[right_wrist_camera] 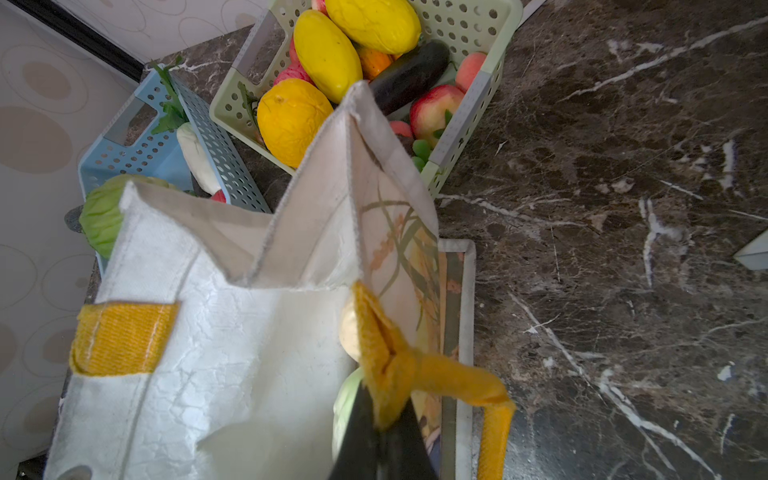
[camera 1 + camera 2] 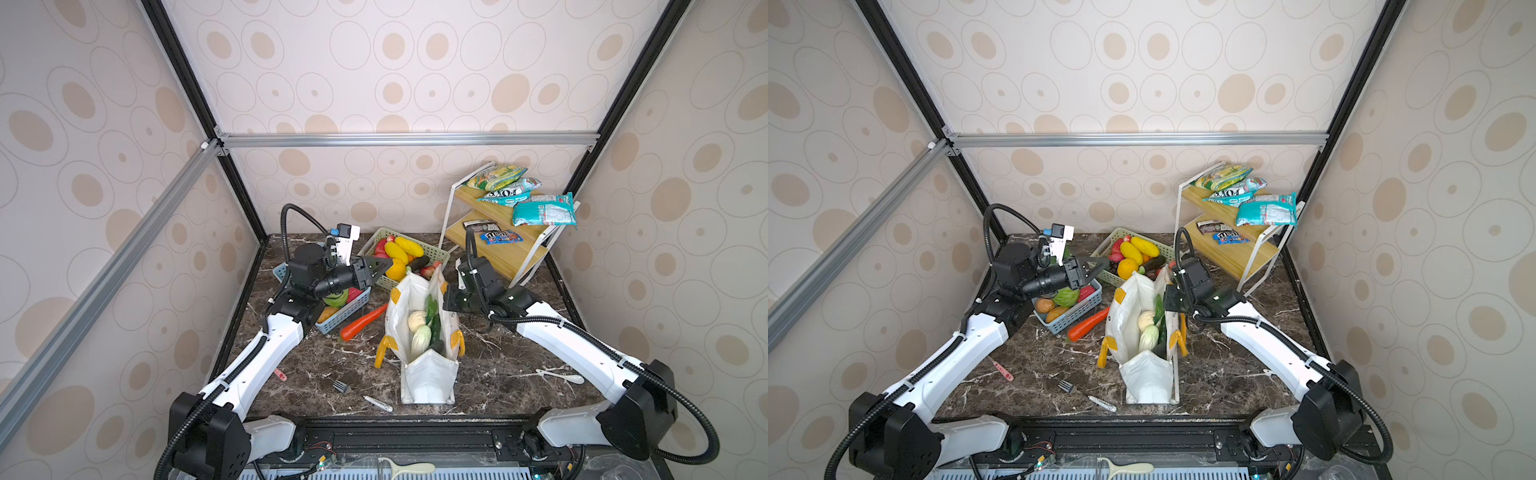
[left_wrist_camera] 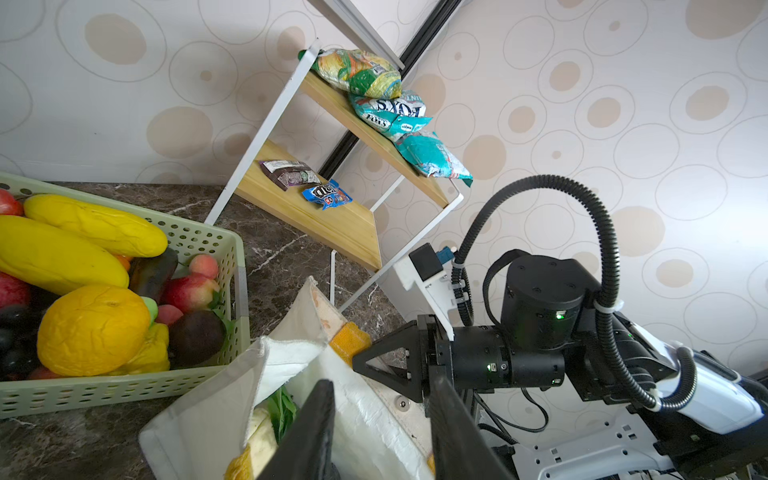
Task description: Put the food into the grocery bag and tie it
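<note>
Your grocery bag (image 2: 428, 376) stands upright in the middle of the worktop (image 2: 507, 365) with its mouth open. It is white, with yellow patches near the top. Inside it you can see the beige knobbly ball (image 2: 417, 321), the pale cabbage (image 2: 420, 340), the green leaf (image 2: 431, 309) and the dark green cucumber (image 2: 436, 332), all packed close together. The red-orange pepper (image 2: 363, 322) is not in the bag – it lies on the worktop just beside it, between the bag and the blue basket (image 2: 347, 315).

Your right gripper (image 1: 380, 419) is closed tight on a yellow strap handle (image 1: 457, 386) at the bag's right wall, near its top edge. The right arm reaches in low from the right, with its wrist bent toward the bag.

Your left gripper (image 2: 380, 270) is held up in the air near the far end of the bag, with its jaws partly apart. The left wrist view shows the bag's open top below the two fingers. The left arm is lifted over the blue basket, and its gripper points toward the green basket (image 2: 438, 249) – that one is full of fruit.
</note>
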Robot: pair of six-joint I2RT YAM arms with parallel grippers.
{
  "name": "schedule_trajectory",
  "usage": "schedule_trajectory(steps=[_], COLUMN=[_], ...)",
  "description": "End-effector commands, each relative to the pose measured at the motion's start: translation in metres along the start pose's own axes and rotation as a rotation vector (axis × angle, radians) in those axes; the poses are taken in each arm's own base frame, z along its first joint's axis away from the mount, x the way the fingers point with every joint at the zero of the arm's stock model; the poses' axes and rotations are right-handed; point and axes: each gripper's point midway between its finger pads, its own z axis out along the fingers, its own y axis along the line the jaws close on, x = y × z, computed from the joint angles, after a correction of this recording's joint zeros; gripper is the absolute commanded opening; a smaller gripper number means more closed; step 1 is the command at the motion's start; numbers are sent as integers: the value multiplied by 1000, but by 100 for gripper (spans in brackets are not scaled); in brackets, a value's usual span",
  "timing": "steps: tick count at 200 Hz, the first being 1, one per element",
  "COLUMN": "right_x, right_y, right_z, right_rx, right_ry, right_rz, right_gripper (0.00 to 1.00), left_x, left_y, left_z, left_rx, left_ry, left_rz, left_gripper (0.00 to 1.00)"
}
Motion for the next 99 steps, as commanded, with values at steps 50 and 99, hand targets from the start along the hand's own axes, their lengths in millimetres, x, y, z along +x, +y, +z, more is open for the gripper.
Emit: schedule_trajectory(steps=[50,99], right_x=[3,5], right_y=[-3,-3], right_z=[6,11], right_rx=[18,18], right_ry=[27,38], right_rz=[10,4], right_gripper=[0,0], left_x=[49,79], left_y=[112,128], left_z=[-43,-75], left_rx=[-649,-792], left_ry=[254,350], left_rz=[190,132], left_gripper=[47,50])
